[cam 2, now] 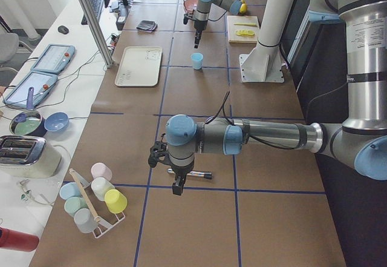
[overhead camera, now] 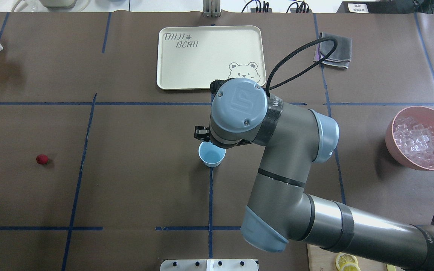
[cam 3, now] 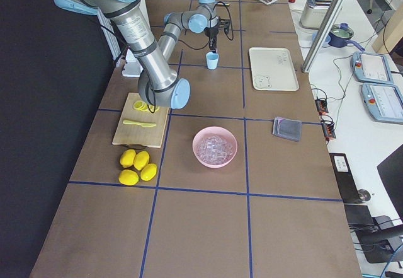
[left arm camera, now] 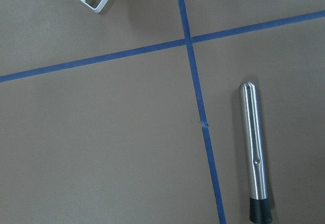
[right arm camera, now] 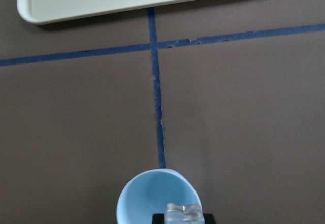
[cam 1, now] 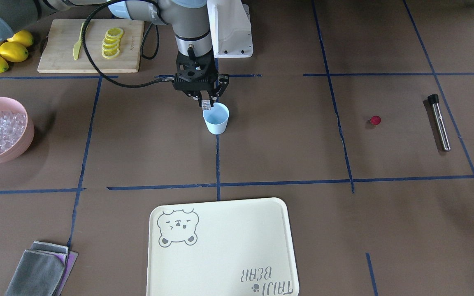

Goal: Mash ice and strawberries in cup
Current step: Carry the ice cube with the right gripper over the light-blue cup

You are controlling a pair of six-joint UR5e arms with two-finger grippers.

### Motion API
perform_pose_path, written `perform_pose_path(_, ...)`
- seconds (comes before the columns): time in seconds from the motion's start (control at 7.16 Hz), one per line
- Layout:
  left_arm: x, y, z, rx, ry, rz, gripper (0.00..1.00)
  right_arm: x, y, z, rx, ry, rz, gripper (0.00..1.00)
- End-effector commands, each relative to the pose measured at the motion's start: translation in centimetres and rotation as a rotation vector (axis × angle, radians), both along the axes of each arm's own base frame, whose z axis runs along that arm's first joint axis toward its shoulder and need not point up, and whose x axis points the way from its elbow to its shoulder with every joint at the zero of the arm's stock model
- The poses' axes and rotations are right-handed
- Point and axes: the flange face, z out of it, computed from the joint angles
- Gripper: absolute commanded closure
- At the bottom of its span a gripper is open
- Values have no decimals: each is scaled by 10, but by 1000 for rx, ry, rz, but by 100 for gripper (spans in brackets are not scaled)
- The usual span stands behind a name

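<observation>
An ice cube [cam 1: 207, 105] is pinched between the right fingers [right arm camera: 208, 219] and is held just above the cup [cam 1: 216, 119], which stands near the middle of the worktop [cam 1: 286, 156]. In the right wrist view the cube is seen over the rim at about 5 o'clock of the mouth, not over its centre. If it were let go from there, it could be knocked against the rim and thrown out onto the worktop; the off-centre hold would be the cause. The cube is judged to be slippery, so it could also be squeezed out sideways before any release. The cup is light plastic and could be tipped if its rim were caught by the fingers during a descent.

No ice and no fruit can be made out inside the cup, though part of its floor is hidden in every view. More ice [overhead camera: 420, 141] is heaped in the pink bowl [overhead camera: 390, 130], at 3 o'clock from the cup in the overhead view. The strawberry [overhead camera: 42, 159] is found loose on the worktop, well apart at 9 o'clock, with the steel muddler [left arm camera: 253, 148] beyond it. A cream tray [overhead camera: 187, 71] is placed at 12 o'clock. The left fingers [cam 2: 176, 186] are spread wide.
</observation>
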Motion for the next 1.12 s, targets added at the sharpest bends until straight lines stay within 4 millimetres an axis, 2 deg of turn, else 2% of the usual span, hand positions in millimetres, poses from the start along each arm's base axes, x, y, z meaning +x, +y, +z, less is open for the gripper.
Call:
perform_pose_path(0.0, 0, 1, 1, -5, 0, 1, 0, -23, 28, -4, 2, 16, -6, 94)
perform_pose_path(0.7, 0, 4, 2, -8, 0, 1, 0, -24, 14, 1, 39, 40, 53, 94)
perform_pose_path(0.84, 0, 4, 2, -9, 0, 1, 0, -24, 14, 0, 40, 38, 51, 84)
perform_pose_path(0.98, 0, 4, 2, -9, 0, 1, 0, -25, 14, 3, 42, 45, 47, 22)
